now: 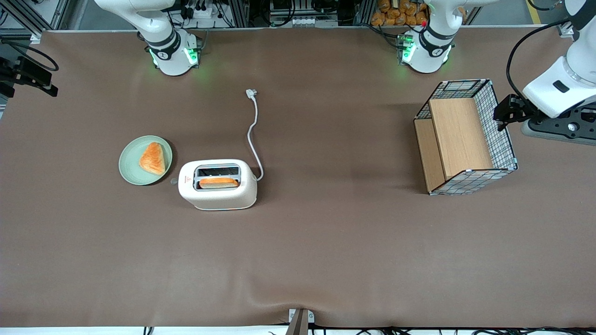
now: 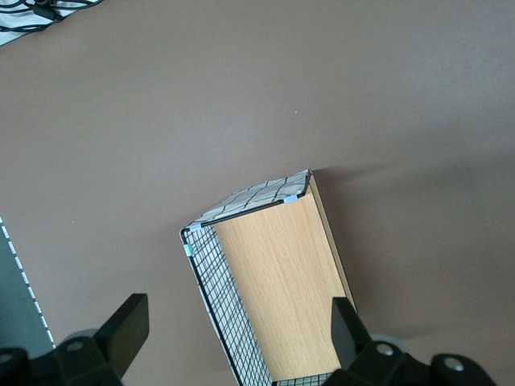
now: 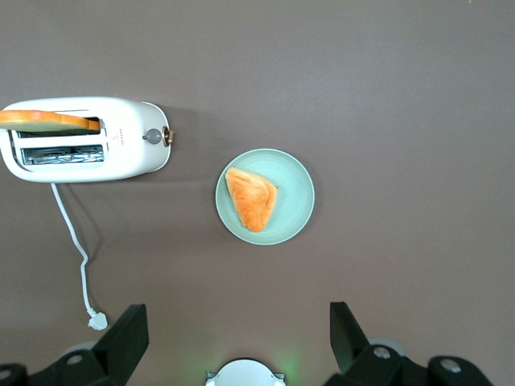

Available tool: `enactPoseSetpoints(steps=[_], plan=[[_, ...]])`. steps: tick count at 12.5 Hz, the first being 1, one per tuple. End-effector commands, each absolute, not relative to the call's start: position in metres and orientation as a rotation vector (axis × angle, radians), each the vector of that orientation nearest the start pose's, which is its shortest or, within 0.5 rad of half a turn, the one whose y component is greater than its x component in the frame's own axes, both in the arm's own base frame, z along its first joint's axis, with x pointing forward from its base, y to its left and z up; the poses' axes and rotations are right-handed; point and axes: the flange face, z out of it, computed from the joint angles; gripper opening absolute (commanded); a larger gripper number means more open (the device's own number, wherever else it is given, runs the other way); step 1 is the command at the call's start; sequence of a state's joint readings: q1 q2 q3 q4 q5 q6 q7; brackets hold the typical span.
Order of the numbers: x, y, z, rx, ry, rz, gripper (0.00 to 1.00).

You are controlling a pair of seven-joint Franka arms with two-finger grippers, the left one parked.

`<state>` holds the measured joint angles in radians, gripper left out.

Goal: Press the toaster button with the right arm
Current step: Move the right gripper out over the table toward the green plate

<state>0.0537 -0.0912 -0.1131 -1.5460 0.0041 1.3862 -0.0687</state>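
Observation:
The cream-white toaster (image 1: 218,195) (image 3: 129,157) lies on the brown table with a bread slice (image 1: 219,182) (image 3: 48,121) in the slot nearer the front camera. The toaster button (image 1: 173,181) (image 3: 153,137), a small grey round knob, sticks out of the narrow end facing the green plate. My right gripper (image 3: 237,322) hangs high over the table, open wide with nothing between its black fingers (image 3: 129,334). It is well apart from the toaster, roughly between the arm's base (image 3: 241,374) and the plate.
A green plate (image 1: 128,163) (image 3: 294,201) holding an orange bread piece (image 1: 152,158) (image 3: 251,199) sits beside the button end. The white cord (image 1: 253,139) (image 3: 72,233) runs to its plug (image 1: 252,93) (image 3: 96,322). A wire-and-wood basket (image 1: 503,139) (image 2: 233,322) stands toward the parked arm's end.

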Motion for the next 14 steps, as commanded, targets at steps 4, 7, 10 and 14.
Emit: enactPoseSetpoints(steps=[4,7,10,14], plan=[[0.532,-0.016,0.635,-3.068,-0.076,0.177,1.00],[0.535,-0.008,0.627,-3.069,-0.095,0.179,1.00],[0.533,-0.005,0.610,-3.022,-0.095,0.239,1.00],[0.533,-0.021,0.600,-3.018,-0.048,0.260,1.00]])
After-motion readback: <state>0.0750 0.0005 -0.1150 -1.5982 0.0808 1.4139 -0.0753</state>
